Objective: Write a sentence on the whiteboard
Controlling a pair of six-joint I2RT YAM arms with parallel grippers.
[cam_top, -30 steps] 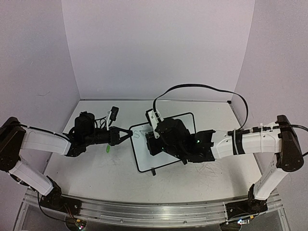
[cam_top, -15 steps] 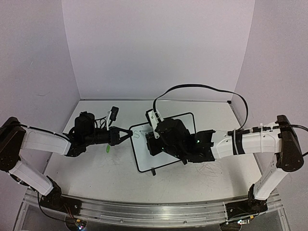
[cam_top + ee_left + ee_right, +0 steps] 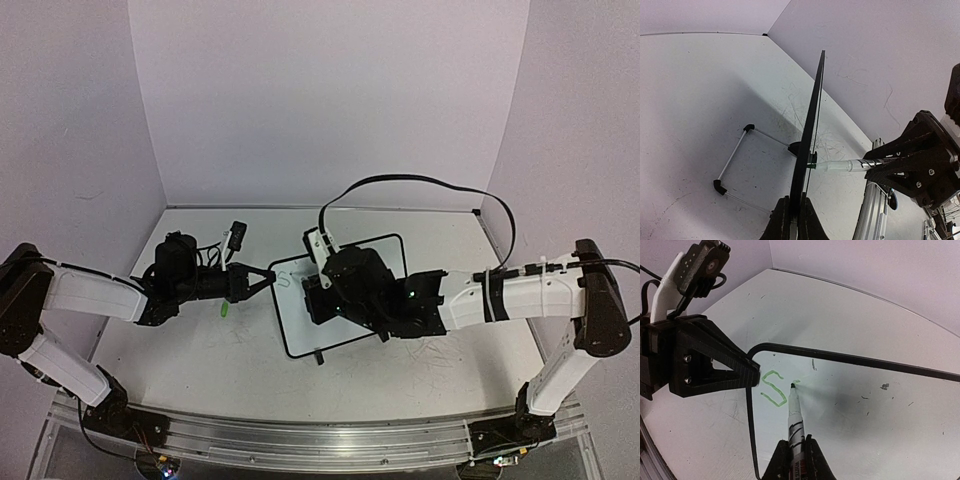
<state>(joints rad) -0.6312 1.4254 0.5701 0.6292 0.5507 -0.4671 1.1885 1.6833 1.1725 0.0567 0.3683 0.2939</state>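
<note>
Almost nothing is being shifted versus a second ago: both arms are being held in the same pose, with at most a hair of change at the right wrist.

whiteboard (image 3: 300, 325) is being kept near mid-table, slightly toward the left arm, propped on its wire stand (image 3: 732, 160). left gripper (image 3: 794, 216) is being kept clamped on the board's left edge (the board is being seen edge-on from that wrist). Judged purpose: the board is being stopped from sliding or tipping under pen pressure. Left arm is being held low and stretched roughly level over the table (image 3: 190, 350), fingers pointing right at the board.

right gripper (image 3: 794, 454) is being kept closed on the marker (image 3: 795, 415), with the pen lying along the fingers and its tip being pressed on the board face. sentence (image 3: 772, 388) is only just being started: one green "S" near the top-left corner, plus a short first stroke of the next letter at the tip. Right arm is being reached in from the right with elbow bent, and its wrist is being hung over the board's middle, so most of the board is being hidden from the top camera. Progress is being judged from the right wrist view alone.
</note>
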